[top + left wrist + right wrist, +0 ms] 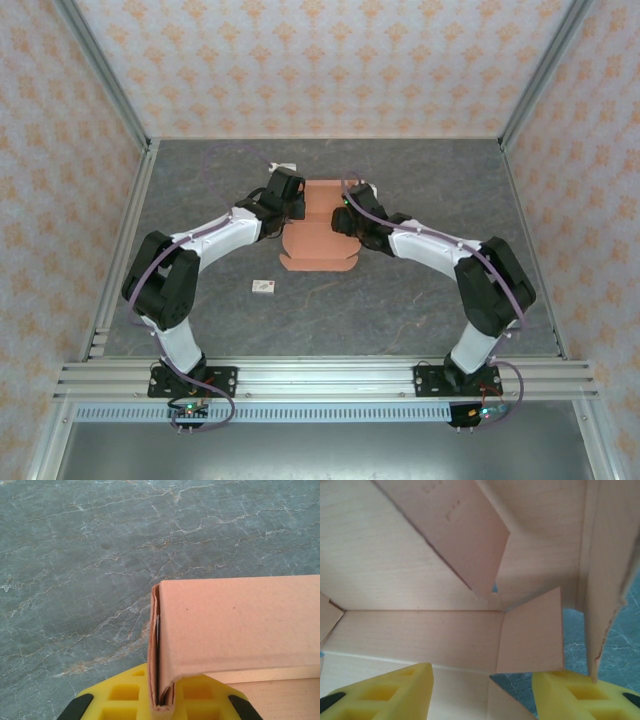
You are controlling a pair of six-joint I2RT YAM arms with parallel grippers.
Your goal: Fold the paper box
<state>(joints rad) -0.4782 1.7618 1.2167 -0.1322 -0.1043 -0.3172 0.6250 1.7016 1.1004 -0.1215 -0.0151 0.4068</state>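
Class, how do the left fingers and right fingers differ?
The left fingers are shut on a folded wall of the paper box; the right fingers stand apart, clamping nothing. The left fingers face the table; the right fingers face the box's inside. Both are yellow.

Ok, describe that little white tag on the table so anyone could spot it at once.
On the grey marbled table, find the salmon-orange paper box near its middle. The white tag lies just nearer than the box's left corner, touching nothing. It is tiny, oblong and white, unlike the big orange cardboard.
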